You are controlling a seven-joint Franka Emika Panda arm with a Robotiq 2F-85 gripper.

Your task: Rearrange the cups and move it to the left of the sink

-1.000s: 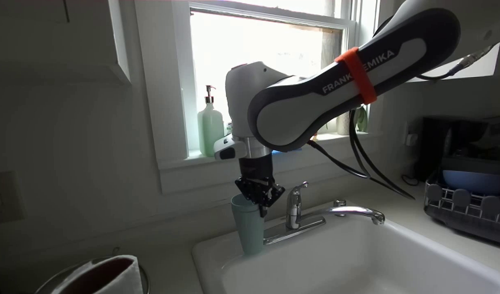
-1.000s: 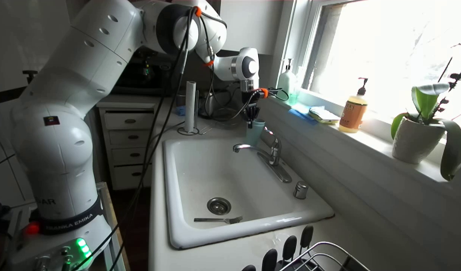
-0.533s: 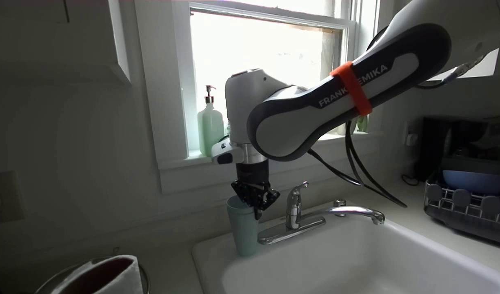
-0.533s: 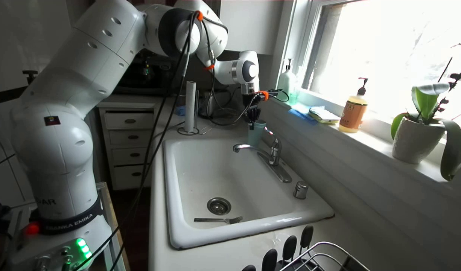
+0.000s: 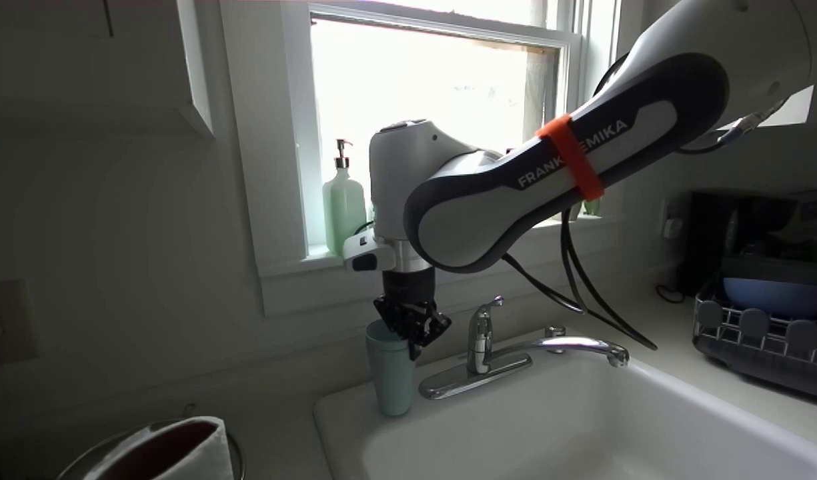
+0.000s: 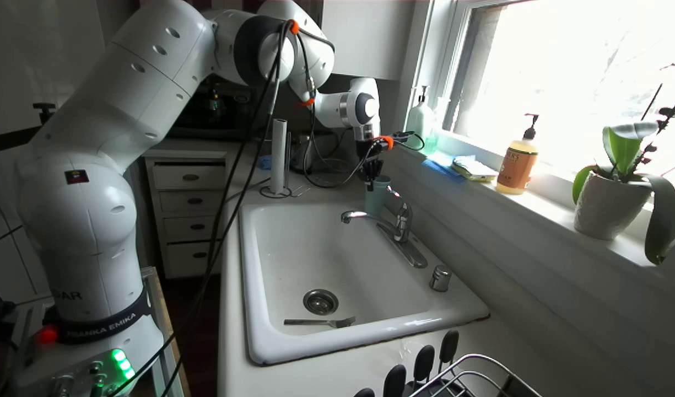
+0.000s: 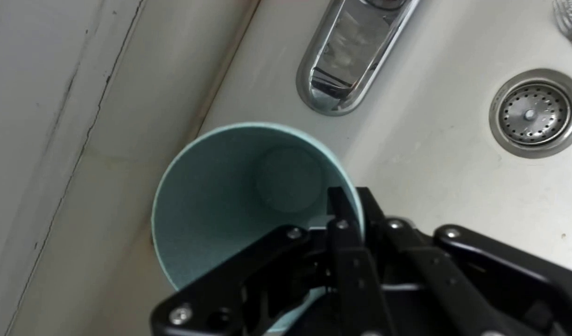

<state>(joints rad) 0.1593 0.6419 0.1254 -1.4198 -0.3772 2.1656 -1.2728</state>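
Note:
One pale teal cup shows, upright or nearly so, at the back left corner of the sink, left of the chrome faucet. It shows behind the spout in an exterior view and open side up in the wrist view. My gripper is shut on the cup's rim wall, one finger inside and one outside. The gripper is also at the cup's top edge in both exterior views. I cannot tell whether the cup's base touches the sink ledge.
A green pump bottle stands on the window sill, with an orange soap bottle and a plant pot. A paper roll stands beyond the sink. A fork lies in the basin. A dish rack stands right of the sink.
My gripper and the cup have moved left, away from the faucet base, in an exterior view. The arm has come down somewhat. The gripper stays at the cup's rim.

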